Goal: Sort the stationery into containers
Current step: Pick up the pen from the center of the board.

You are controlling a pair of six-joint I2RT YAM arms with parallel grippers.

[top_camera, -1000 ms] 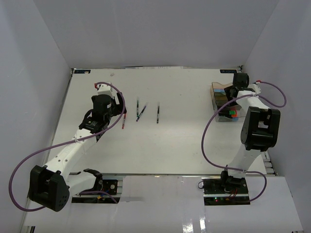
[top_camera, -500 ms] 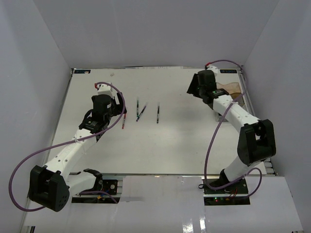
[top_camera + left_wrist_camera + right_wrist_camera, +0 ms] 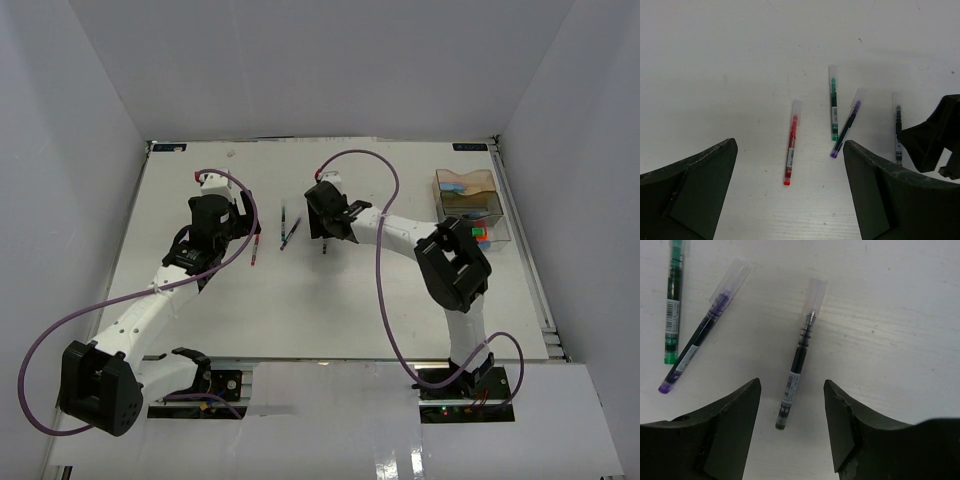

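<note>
White walls box in a pale tabletop (image 3: 340,310), and from where I stand the big change is the right arm. A second ago it was folded over the trays at the far right; now it has swung across to the middle. The left arm has not budged. The left gripper (image 3: 790,150) hangs with its fingers spread wide above the red pen (image 3: 791,145), grasping nothing.

Over in the far right corner the amber tray (image 3: 466,178) and the clear tray (image 3: 500,228) sit side by side. The clear one shows a few bright caps (I can't make out more from here).

The right gripper (image 3: 792,385) hovers with its fingers parted on either side of the black pen (image 3: 799,357), not touching it as far as I can tell. Near it lie the purple pen (image 3: 695,347) and the green pen (image 3: 674,295). All four pens are loose on the tabletop. I'd reckon a drop-off is finished and the black pen is the next pick.
</note>
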